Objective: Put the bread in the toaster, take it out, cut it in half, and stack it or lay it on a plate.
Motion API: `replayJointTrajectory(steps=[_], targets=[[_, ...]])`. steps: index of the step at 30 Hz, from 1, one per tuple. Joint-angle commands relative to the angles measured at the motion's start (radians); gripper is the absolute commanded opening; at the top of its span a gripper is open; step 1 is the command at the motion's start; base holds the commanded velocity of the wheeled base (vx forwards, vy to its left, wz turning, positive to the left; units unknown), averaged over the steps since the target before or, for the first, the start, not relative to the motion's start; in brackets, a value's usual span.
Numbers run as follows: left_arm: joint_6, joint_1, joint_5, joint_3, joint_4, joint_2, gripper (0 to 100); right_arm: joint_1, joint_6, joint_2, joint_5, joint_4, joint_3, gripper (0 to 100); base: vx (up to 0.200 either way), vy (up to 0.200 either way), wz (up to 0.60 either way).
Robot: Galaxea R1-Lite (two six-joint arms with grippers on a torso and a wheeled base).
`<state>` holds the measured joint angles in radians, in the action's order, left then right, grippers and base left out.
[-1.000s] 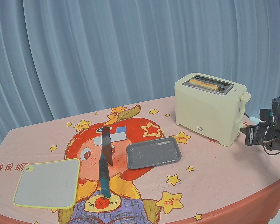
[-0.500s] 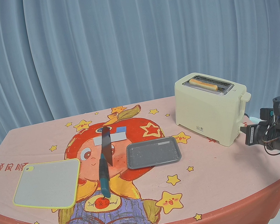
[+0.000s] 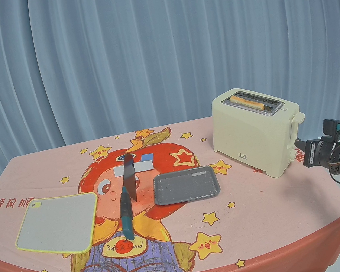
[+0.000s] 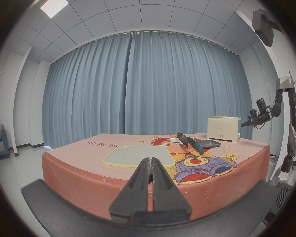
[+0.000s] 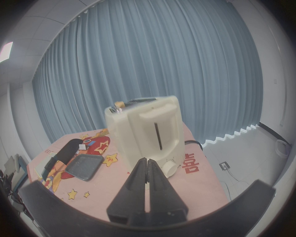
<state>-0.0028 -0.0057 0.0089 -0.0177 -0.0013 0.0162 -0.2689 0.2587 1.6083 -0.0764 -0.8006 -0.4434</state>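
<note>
Head: bread (image 3: 247, 102) in toaster (image 3: 256, 132) slot, at right of table (image 3: 257, 214); right gripper (image 3: 299, 146) just beside toaster's lever end. Left wrist: left gripper (image 4: 150, 160) clenched on nothing, off the table's near edge. Right wrist: right gripper clenched, empty, toaster straight ahead.

Cream toaster (image 3: 256, 132), golden-brown bread (image 3: 247, 102). Dark grey tray (image 3: 185, 185). Pale grey cutting board (image 3: 58, 224), yellow-green rim. The knife (image 3: 126, 202): teal handle, black blade. Pink tablecloth (image 3: 270, 212): yellow stars, red-headed cartoon figure. Grey-blue curtain (image 3: 155, 50). My left gripper (image 4: 150, 160) and right gripper (image 5: 147, 162) are black.
</note>
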Motion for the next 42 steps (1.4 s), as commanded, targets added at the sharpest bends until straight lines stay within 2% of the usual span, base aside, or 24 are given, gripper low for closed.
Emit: replayJointTrajectory(steps=[1,10,11,19,24,28,31,36,38,39,40,42], targets=[[0.001,0.000,0.000,0.018,0.000,-0.004,0,-0.027,-0.003,-0.067,0.000,0.003,-0.006,0,0.000,0.000,0.00],[0.000,0.000,0.000,0.018,0.000,-0.005,0,-0.032,-0.004,-0.087,-0.005,-0.002,-0.021,0,0.000,0.000,0.00],[0.000,0.000,0.000,0.018,0.000,-0.004,0,-0.032,-0.006,-0.085,-0.005,-0.005,-0.024,100,0.000,0.000,0.00],[0.000,0.000,0.000,0.018,0.000,-0.005,0,-0.062,-0.038,-0.105,-0.006,0.005,-0.014,100,0.000,0.000,0.00],[0.000,0.000,0.000,0.018,0.000,-0.005,0,-0.090,-0.041,-0.160,-0.033,0.015,-0.021,100,0.000,0.000,0.00],[0.000,0.000,0.000,0.018,0.000,-0.004,0,-0.090,-0.044,-0.191,-0.019,0.077,-0.069,100,0.000,0.000,0.00],[0.000,0.000,0.000,0.018,0.000,-0.005,0,-0.090,-0.046,-0.214,-0.013,0.190,-0.155,100,0.000,0.000,0.00],[0.000,0.000,0.000,0.018,0.000,-0.004,0,-0.042,-0.050,-0.228,0.049,0.394,-0.296,100,0.000,0.000,0.00],[0.000,0.000,0.000,0.018,0.000,-0.004,0,-0.021,-0.072,-0.228,0.073,0.483,-0.342,100,0.000,0.000,0.00],[0.000,0.000,0.000,0.018,0.000,-0.004,0,-0.019,-0.075,-0.228,0.076,0.489,-0.344,100,0.000,0.000,0.00],[0.000,0.000,0.000,0.018,0.000,-0.005,0,-0.001,-0.101,-0.225,0.102,0.546,-0.377,100,0.000,0.000,0.00],[0.000,0.000,0.000,0.018,0.000,-0.005,0,0.027,-0.113,-0.217,0.141,0.595,-0.417,100,0.000,0.000,0.00]])
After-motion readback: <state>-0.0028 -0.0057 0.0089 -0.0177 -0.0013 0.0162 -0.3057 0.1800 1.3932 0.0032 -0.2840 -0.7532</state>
